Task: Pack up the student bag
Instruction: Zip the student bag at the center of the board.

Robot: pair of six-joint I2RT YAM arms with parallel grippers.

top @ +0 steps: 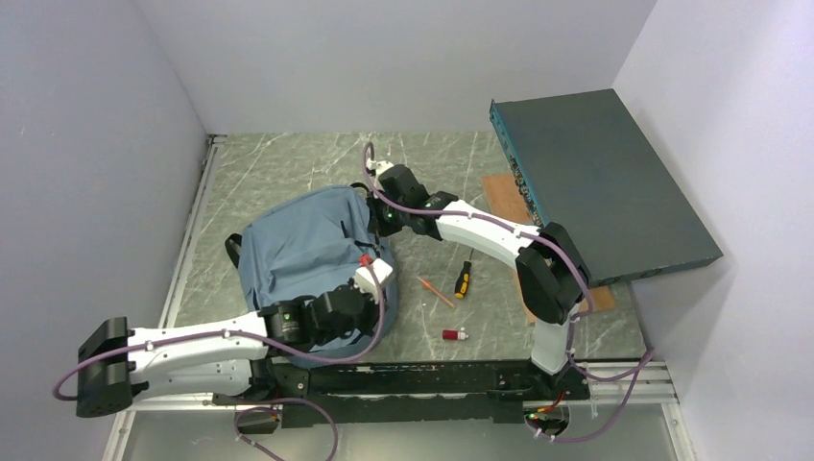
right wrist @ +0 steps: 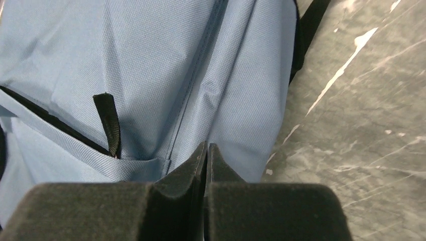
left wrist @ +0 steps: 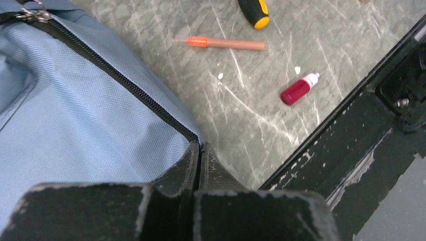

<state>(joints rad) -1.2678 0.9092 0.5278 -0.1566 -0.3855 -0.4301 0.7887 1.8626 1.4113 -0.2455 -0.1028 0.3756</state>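
- Plain pale walls (top: 384,58) close in the left, back and right sides, under soft, even light.
- The desk (top: 288,173) has a grey-green marbled top with white veins and scratches.
- A metal rail (top: 192,230) runs along its left edge.
- A dark teal flat box (top: 605,182) sits by the right wall, apparently tilted over a brown board (top: 501,197).

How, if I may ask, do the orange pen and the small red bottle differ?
The orange pen is long and thin; the small red bottle is short and stubby. The pen is pale orange with a brighter band, the bottle deep red with a white cap. The pen lies nearer the screwdriver, the bottle nearer the black rail. Both lie flat on the table.
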